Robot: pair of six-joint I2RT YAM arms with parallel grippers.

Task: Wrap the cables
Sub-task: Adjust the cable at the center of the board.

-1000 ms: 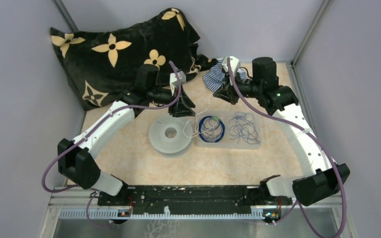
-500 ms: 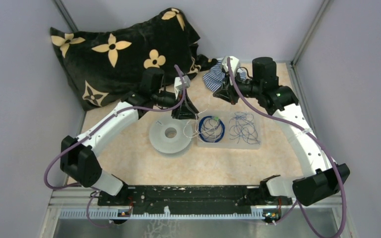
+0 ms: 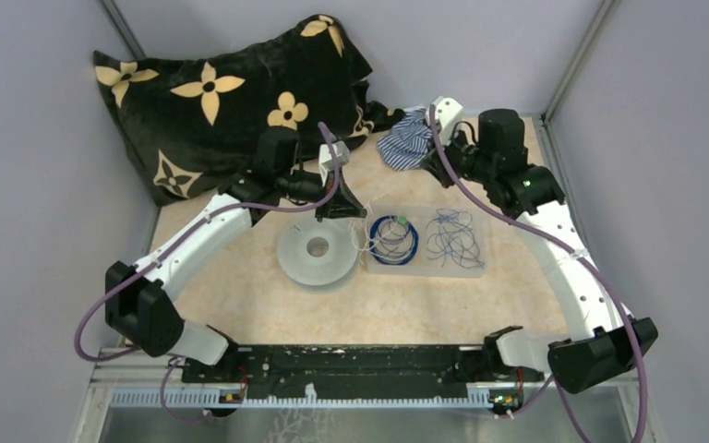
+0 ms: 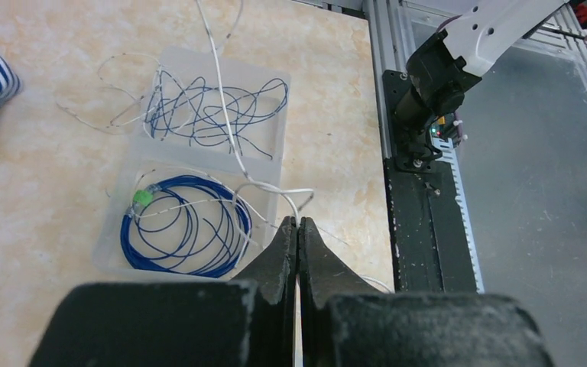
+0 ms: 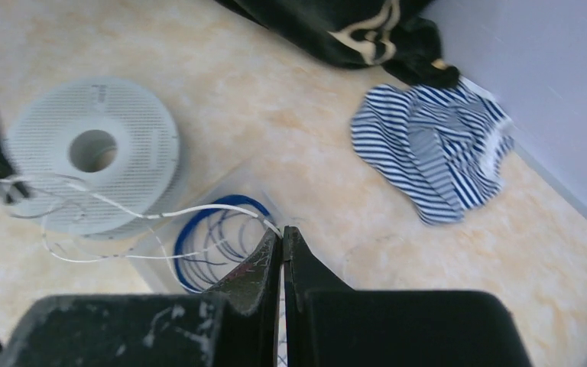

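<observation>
The cables lie in a clear two-part tray (image 3: 476, 267): a blue ring coil (image 3: 393, 240) with a green bit (image 4: 143, 197), and a loose blue tangle (image 3: 454, 238). A thin whitish cable (image 4: 228, 122) hangs in the air above the tray. My left gripper (image 4: 297, 221) is shut with this whitish cable pinched at its tips, just left of the coil and above the spool's far edge (image 3: 341, 210). My right gripper (image 5: 283, 229) is also shut on a whitish strand (image 5: 199, 208), up near the striped cloth (image 3: 433, 168).
A pale round spool (image 3: 316, 250) lies left of the tray. A blue-and-white striped cloth (image 3: 406, 140) sits at the back, beside a black flowered pillow (image 3: 231, 97). Grey walls enclose both sides. The black base rail (image 3: 360, 362) runs along the near edge.
My left gripper has shut on the whitish cable. The right arm has moved back and to the right with its strand.
</observation>
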